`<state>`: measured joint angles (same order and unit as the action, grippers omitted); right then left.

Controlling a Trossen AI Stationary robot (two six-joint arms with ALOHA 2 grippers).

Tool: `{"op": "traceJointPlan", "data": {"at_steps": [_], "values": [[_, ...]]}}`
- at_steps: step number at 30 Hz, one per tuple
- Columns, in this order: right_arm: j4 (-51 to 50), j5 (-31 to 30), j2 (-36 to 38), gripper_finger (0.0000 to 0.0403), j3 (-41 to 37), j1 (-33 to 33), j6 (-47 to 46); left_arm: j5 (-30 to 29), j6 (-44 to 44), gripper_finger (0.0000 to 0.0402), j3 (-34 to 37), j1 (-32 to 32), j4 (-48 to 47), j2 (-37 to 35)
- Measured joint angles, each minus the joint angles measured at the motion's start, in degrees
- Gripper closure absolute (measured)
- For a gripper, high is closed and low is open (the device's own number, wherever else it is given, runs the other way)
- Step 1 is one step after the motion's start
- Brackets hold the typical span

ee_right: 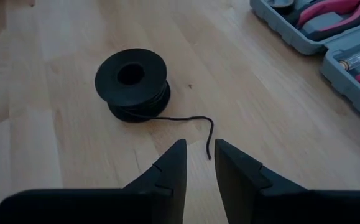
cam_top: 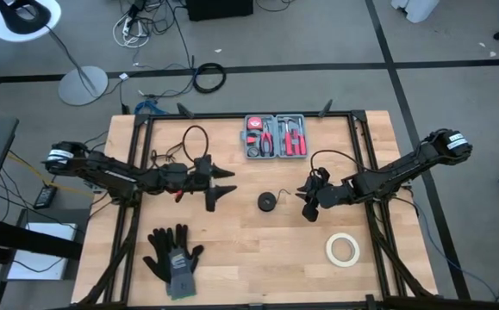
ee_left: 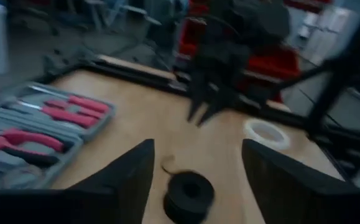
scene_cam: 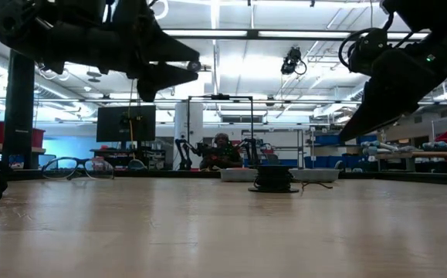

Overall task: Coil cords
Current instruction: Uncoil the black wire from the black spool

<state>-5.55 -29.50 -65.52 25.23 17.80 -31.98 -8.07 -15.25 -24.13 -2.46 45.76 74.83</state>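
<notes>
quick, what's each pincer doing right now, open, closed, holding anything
Left pincer: open, holding nothing, high over the table, left of the wound cord spool.
Right pincer: narrow gap between its fingers, holding nothing.

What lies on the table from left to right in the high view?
Gloves → left gripper → tool case and cord spool, which overlap in order → right gripper → tape roll.

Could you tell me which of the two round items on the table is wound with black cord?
The black spool mid-table; the white tape roll is a bare ring.
</notes>
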Motion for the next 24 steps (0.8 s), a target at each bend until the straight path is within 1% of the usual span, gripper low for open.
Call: {"op": "traceJointPlan", "data": {"at_steps": [3, 5, 8, 12, 15, 20, 24], "values": [[0.22, 0.0, 0.0, 0.0323, 0.0, 0.01, 0.0, -4.1, -0.02, 0.014, -0.06, -0.02, 1.2, 0.56], [0.6, 0.0, 0.0, 0.0323, 0.0, 0.0, 0.0, -5.05, -0.02, 0.0134, -0.06, -0.02, 1.16, 0.61], [0.66, 0.0, 0.02, 0.0323, 0.0, 0.0, 0.23, -5.24, 0.23, 0.0132, -0.06, -0.04, 1.18, 0.61], [0.92, 0.0, 0.02, 0.0325, 0.0, 0.0, 0.5, -5.91, 4.28, 0.0132, -0.06, -0.04, 1.18, 0.61], [0.91, 0.0, 0.02, 0.0325, 0.0, 0.0, 0.56, -5.82, 4.66, 0.0132, -0.06, -0.09, 0.96, 0.61], [0.97, 0.0, 0.02, 0.0324, 0.0, 0.0, 0.59, -6.34, 8.55, 0.0132, -0.06, -0.22, 0.42, 0.61], [0.96, 0.0, 0.02, 0.0325, 0.0, 0.0, 0.59, -6.41, 9.14, 0.0133, -0.06, -0.26, 0.57, 0.61]]}}
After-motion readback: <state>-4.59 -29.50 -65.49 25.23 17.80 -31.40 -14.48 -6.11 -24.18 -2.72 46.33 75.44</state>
